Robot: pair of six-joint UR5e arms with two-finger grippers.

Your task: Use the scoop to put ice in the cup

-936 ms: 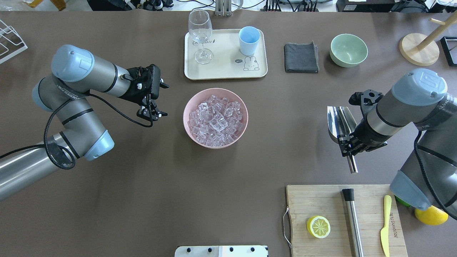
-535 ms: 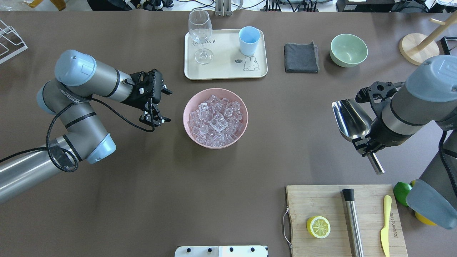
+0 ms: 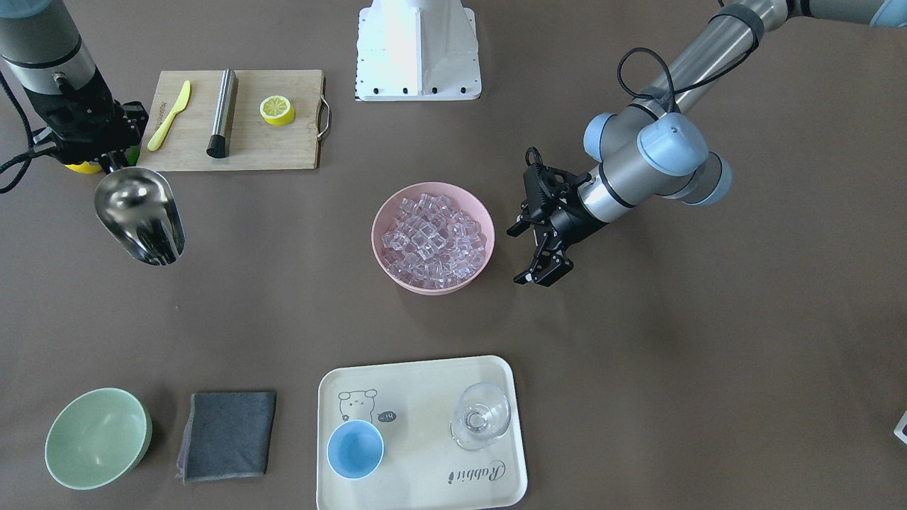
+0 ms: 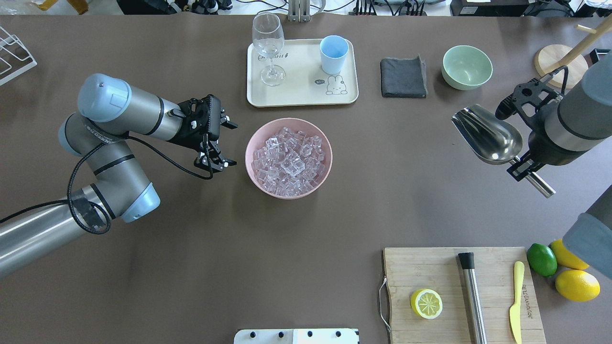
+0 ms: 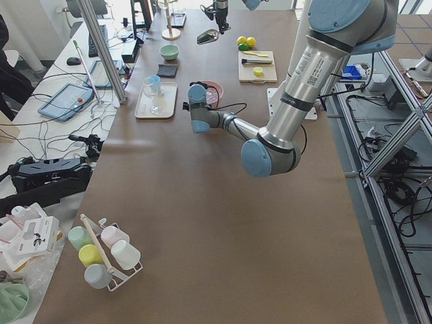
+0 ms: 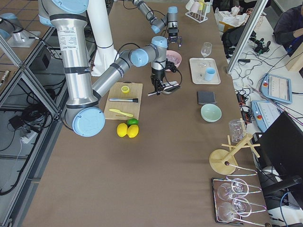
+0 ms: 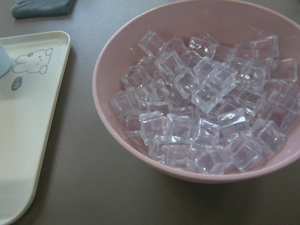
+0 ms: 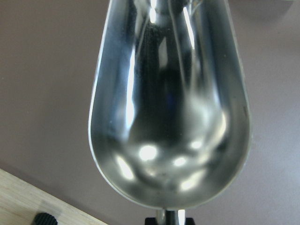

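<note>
Overhead exterior showed the right hand (image 4: 523, 168) clamped on the handle of the scoop (image 4: 487, 134), its empty trough held above the desk (image 4: 287, 239), well apart from the pink bowl (image 4: 247, 155) heaped with ice (image 4: 288, 160). The left hand (image 4: 228, 145) hovered just beside that bowl, fingers spread wide. The cup (image 4: 333, 54) stood upright on the tray (image 4: 301, 91), near a wine glass (image 4: 268, 43).

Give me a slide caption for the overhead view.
Right gripper holds the empty scoop; open left gripper hovers beside the pink bowl of ice; cup on tray.
</note>
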